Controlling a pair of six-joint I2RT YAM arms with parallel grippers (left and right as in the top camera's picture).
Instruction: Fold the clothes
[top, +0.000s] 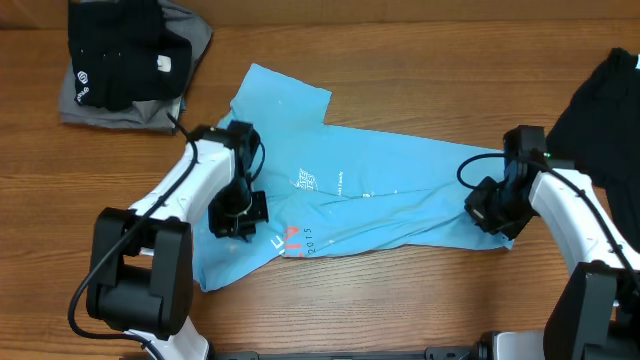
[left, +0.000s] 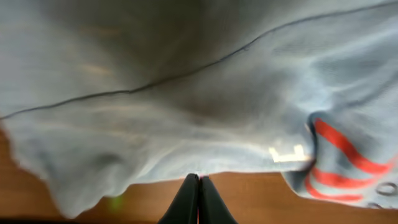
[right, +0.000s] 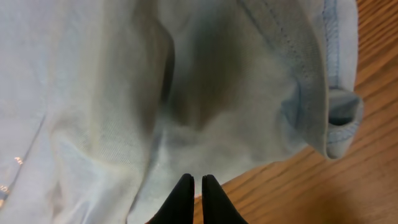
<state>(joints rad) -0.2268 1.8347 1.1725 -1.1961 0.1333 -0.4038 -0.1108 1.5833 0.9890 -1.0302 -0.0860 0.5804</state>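
A light blue T-shirt (top: 380, 200) lies spread and wrinkled across the wooden table, with white lettering in the middle and red-orange print (top: 292, 238) near its front edge. My left gripper (top: 237, 215) stands on the shirt's left part. In the left wrist view its fingers (left: 199, 177) are pressed together at the cloth's front edge (left: 186, 106), pinching it. My right gripper (top: 490, 212) is at the shirt's right end. Its fingers (right: 198, 178) stand a thin slit apart, their tips on the pale cloth (right: 124, 93) beside a rolled hem.
A stack of black and grey clothes (top: 125, 60) sits at the back left corner. Another black garment (top: 600, 100) lies at the back right, just behind my right arm. Bare wooden table (top: 400, 300) runs along the front.
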